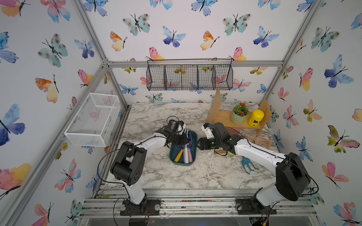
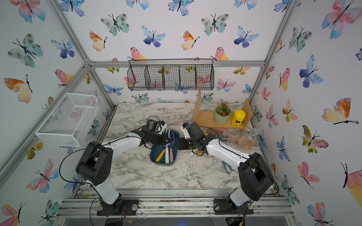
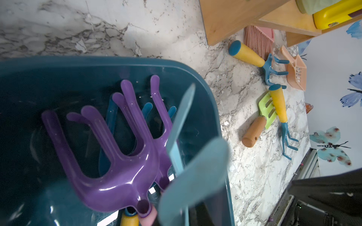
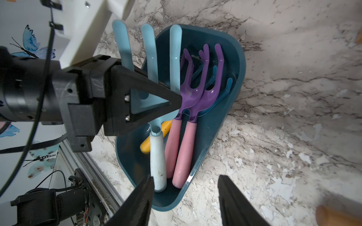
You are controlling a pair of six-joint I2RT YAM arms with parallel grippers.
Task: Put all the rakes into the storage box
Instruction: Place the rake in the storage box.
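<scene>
Start with the marble table [image 1: 156,176], which carries all the items below. A black wire basket [image 1: 190,78] hangs on the far wall, and a white mesh basket [image 1: 94,121] hangs on the left wall. A wooden shelf [image 1: 221,119] stands at the far right of the table.

The storage box [image 4: 231,82] sits at the centre of the table, between the two arms. The left gripper [image 4: 174,102] reaches over the box from the left. Its one visible finger covers the head of the rake [image 4: 157,156]. You cannot tell whether this claw pinches the head or stands just off it. The right gripper [image 1: 197,144] is just right of the box, with its claw spread and nothing between the fingers.

The light blue rake lies lengthwise in the box. Its handle is inside, toward the near end, and its tines reach over the far rim. Two purple rakes [image 4: 195,94] with pink handles lie just to its right, inside the box. A yellow handle [image 4: 166,125] shows at its left, partly under its neck.
</scene>
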